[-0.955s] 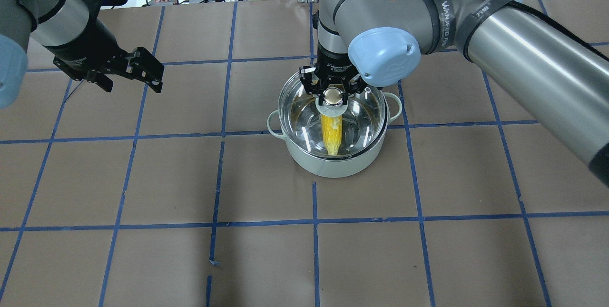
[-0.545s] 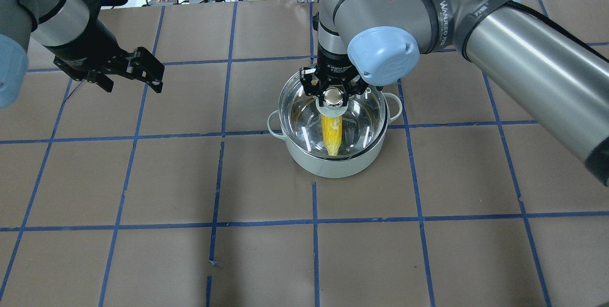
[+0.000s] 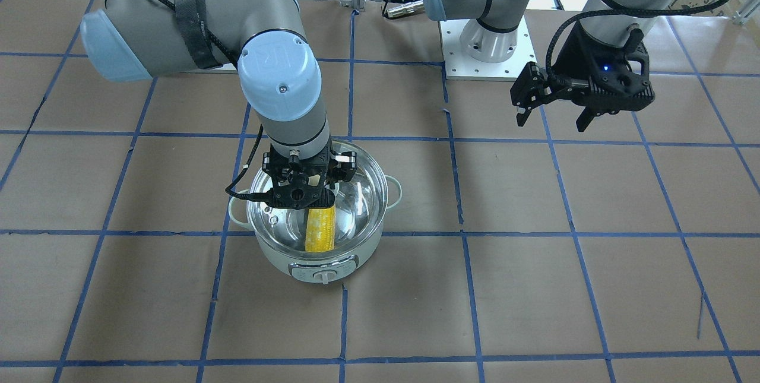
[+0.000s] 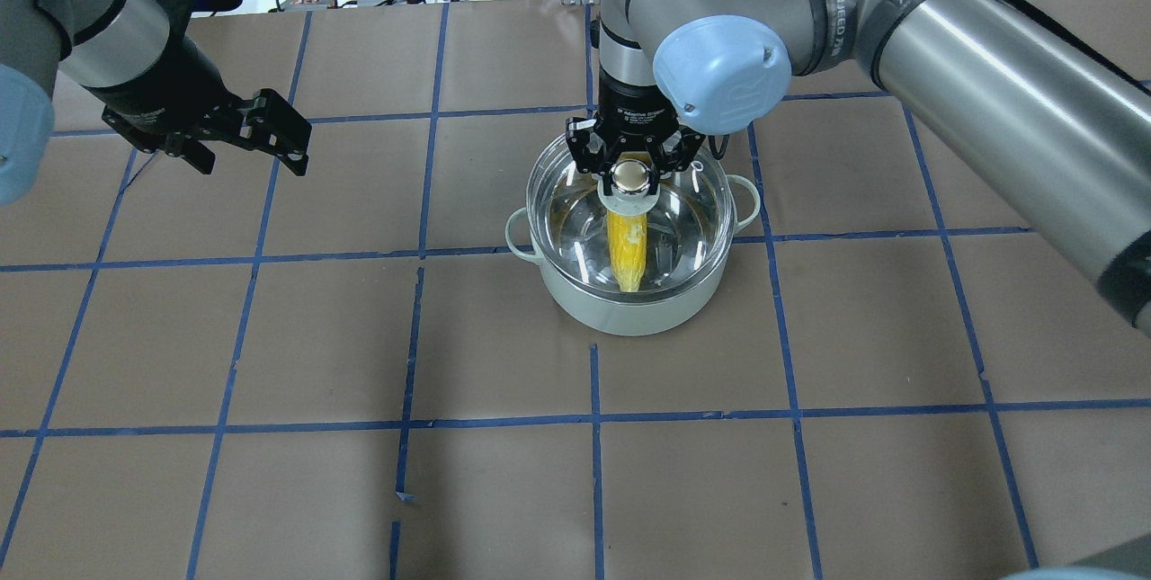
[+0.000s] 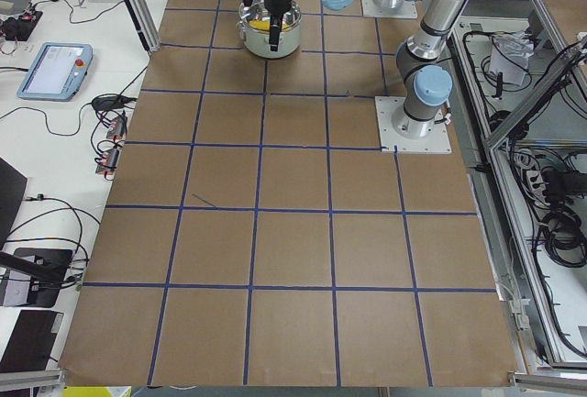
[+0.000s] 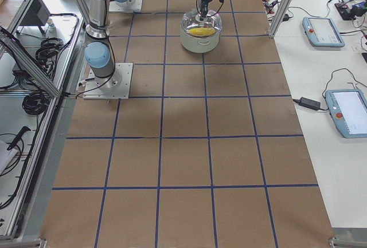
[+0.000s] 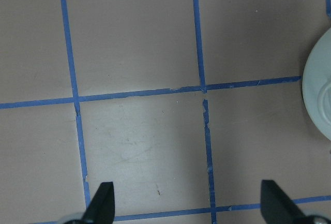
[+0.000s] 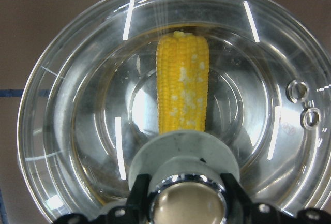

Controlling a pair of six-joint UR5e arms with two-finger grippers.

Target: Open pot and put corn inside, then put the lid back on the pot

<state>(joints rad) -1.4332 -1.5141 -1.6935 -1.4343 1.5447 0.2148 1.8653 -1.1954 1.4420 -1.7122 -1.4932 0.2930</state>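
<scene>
The right arm's elbow has lifted, and the right gripper (image 4: 629, 168) with it (only slightly). Its fingers (image 8: 138, 198) clasp the knob (image 8: 186, 206) of the lid (image 4: 688, 202), which covers the pot (image 4: 629, 315). The corn (image 4: 627, 252) lies inside. Well to the pot's left the left gripper (image 3: 552, 123) hangs empty, fingers spread.

This is a robotics lab. The table (image 6: 183, 156) is covered in brown paper marked into squares with blue tape (image 6: 229, 137). Two grey industrial arms (image 3: 261, 44) stand on white bolted plates (image 5: 390, 140) at one long edge. Control tablets (image 6: 323, 30) lie on a white bench (image 6: 344, 168) along the opposite edge. Metal frame posts (image 5: 134, 7) and loose cables (image 6: 34, 102) stand around it.
</scene>
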